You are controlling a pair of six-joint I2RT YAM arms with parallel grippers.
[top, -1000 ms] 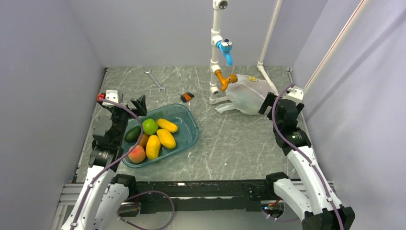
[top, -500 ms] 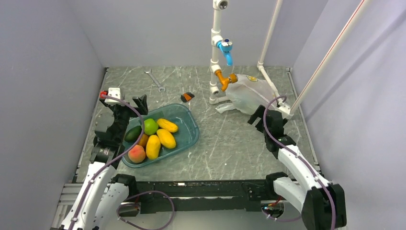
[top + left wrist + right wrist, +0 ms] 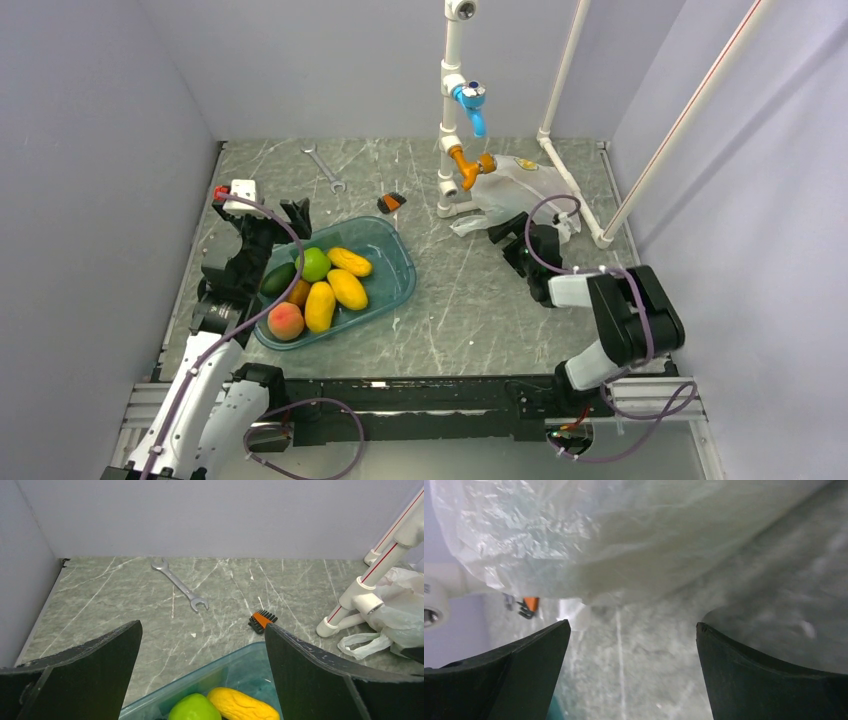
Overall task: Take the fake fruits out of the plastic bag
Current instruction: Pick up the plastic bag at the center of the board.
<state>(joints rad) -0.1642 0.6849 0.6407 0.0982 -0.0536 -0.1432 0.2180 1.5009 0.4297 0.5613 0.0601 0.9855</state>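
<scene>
The plastic bag [image 3: 520, 192] lies at the far right of the counter [image 3: 470, 310], against the white pipe frame [image 3: 452, 150] (its contents cannot be made out). The right end effector [image 3: 507, 243], spread wide and empty, sits just short of the bag's near edge. The left end effector [image 3: 202, 630], equally wide, hangs over the far-left rim of the teal tray [image 3: 400, 285]. Tray and bag are well apart, with marbled counter between them.

Top cam: high behind the 6 o'clock edge of the table [image 3: 470, 300], pitched down toward 12 — whole surface in frame. Left wrist cam: high at the tray's far-left rim, facing 12, wrench [image 3: 179, 584] mid-distance. Right wrist cam: tilted, nearly against the plastic bag [image 3: 624, 535]. All three share that bag — 2 o'clock from above.
</scene>
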